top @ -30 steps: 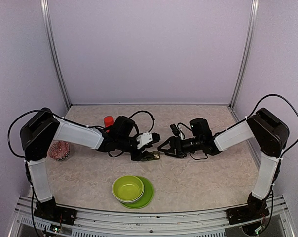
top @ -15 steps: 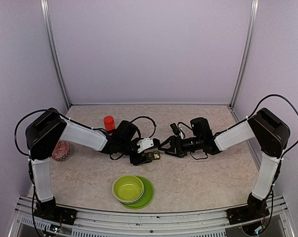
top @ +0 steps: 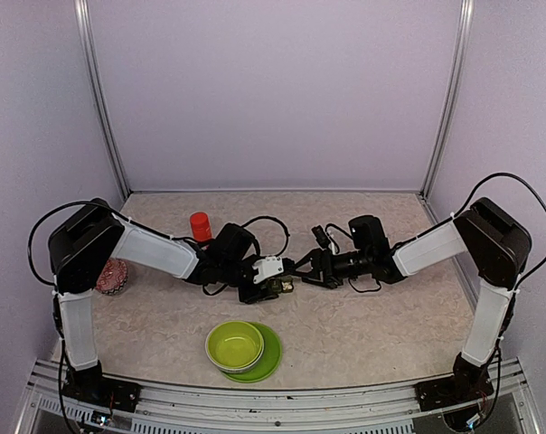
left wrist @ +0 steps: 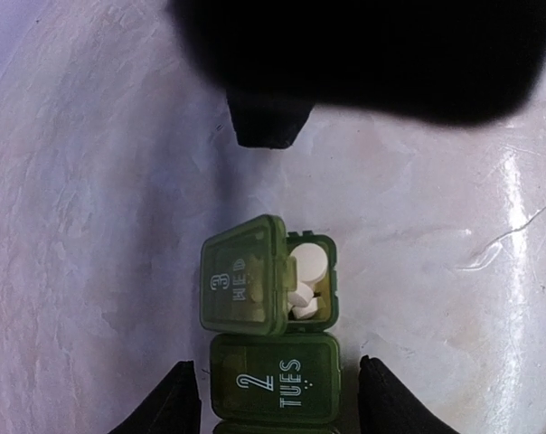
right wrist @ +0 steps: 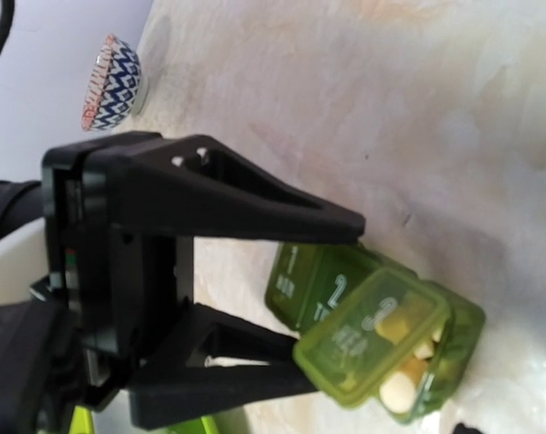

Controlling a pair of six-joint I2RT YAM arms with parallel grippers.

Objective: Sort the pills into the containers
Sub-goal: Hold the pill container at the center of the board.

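The containers [left wrist: 273,384] are a dark green strip box lying at mid-table [top: 274,289]. Its "2 TUES" compartment is closed. The "3 WED" lid [left wrist: 241,276] stands ajar over white pills [left wrist: 307,271]. My left gripper [left wrist: 279,398] is open and straddles the TUES compartment, with a thin gap on each side. In the right wrist view its black fingers [right wrist: 255,203] frame the box [right wrist: 323,280], and pills [right wrist: 395,393] show under the raised lid. My right gripper [top: 299,268] is open just right of the box; one fingertip [left wrist: 266,127] hovers beyond the WED end.
An orange-red bottle [top: 200,225] stands behind the left forearm. A lime-green bowl [top: 236,345] on its plate [top: 271,358] sits near the front edge. A patterned bowl [top: 111,277] is at the far left. Walls enclose the table on three sides.
My left gripper has come down over the box. The right gripper has hardly moved.
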